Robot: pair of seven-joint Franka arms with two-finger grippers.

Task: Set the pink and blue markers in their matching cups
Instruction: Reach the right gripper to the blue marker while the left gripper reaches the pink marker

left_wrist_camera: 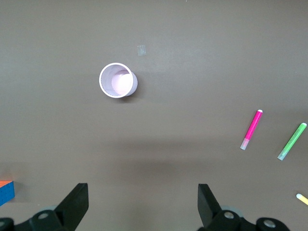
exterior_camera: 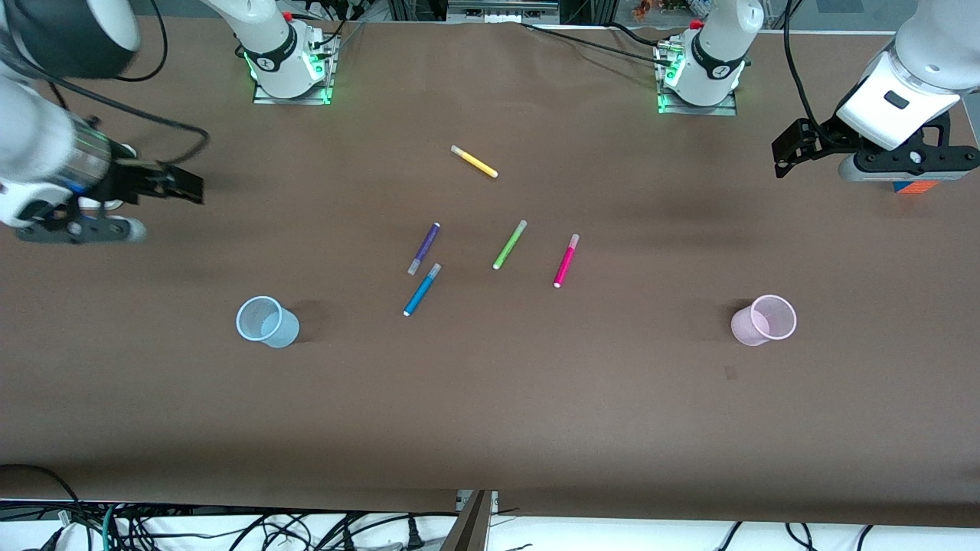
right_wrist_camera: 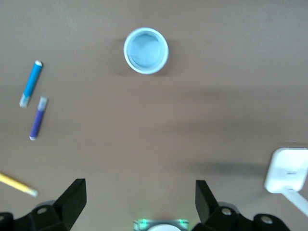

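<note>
A brown, matte table covering (exterior_camera: 490, 428) spans the scene; cables hang along its near edge, and two arm bases with green lights stand at the top of the front view. Right gripper (exterior_camera: 172, 184): raised over the right arm's end of the table, its black fingers (right_wrist_camera: 72, 199) spread wide and holding nothing. Pale blue cup (exterior_camera: 266, 321): upright, tapered, translucent plastic, toward the right arm's end. Blue marker (exterior_camera: 422, 289): slim, lying flat near mid-table, just beside the purple marker (exterior_camera: 423, 248) and nearer the front camera than it. Yellow marker (exterior_camera: 474, 161): farthest from the camera. Lime-green marker (exterior_camera: 510, 244) and pink marker (exterior_camera: 566, 261): lying side by side, apart, each with a paler cap. Pale pink cup (exterior_camera: 763, 320): upright, round-rimmed, toward the left arm's end, well apart from the pens. Left gripper (exterior_camera: 796, 149): raised over the left arm's end, its fingers (left_wrist_camera: 74, 204) also wide apart and empty.
</note>
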